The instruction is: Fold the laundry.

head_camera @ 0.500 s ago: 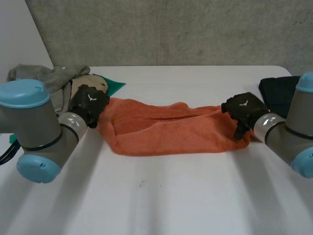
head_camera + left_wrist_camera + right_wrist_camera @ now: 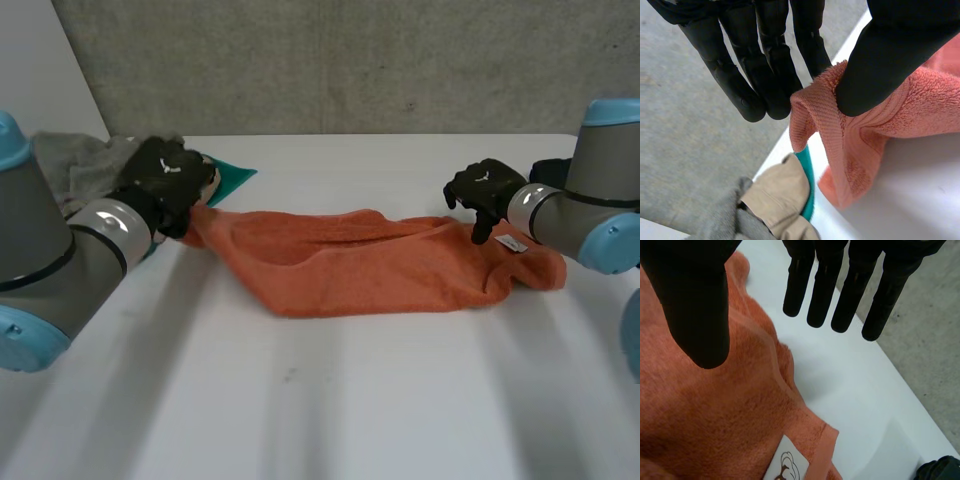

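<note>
- Your orange towel (image 2: 380,265) lies bunched in a long band across the far half of the white table (image 2: 330,400). It reaches from one hand to the other, and its white label (image 2: 785,462) faces up at the right end.
- Your left hand (image 2: 165,185) pinches the towel's left corner between thumb and fingers. The hem is doubled over at the pinch and raised well off the table.
- Your right hand (image 2: 482,190) hovers over the right end, thumb above the cloth and straight fingers (image 2: 832,295) past its far edge. It holds nothing.
- You look to be at the spreading step, since no fold is made yet.
- The next move likely calls for the right hand to drop and pinch the corner near the label, so you can draw the towel flat.
- Mind the grey cloth (image 2: 85,165), beige cloth (image 2: 775,192) and teal cloth (image 2: 228,172) just beside your left hand, and the dark cloth (image 2: 940,470) near your right.
</note>
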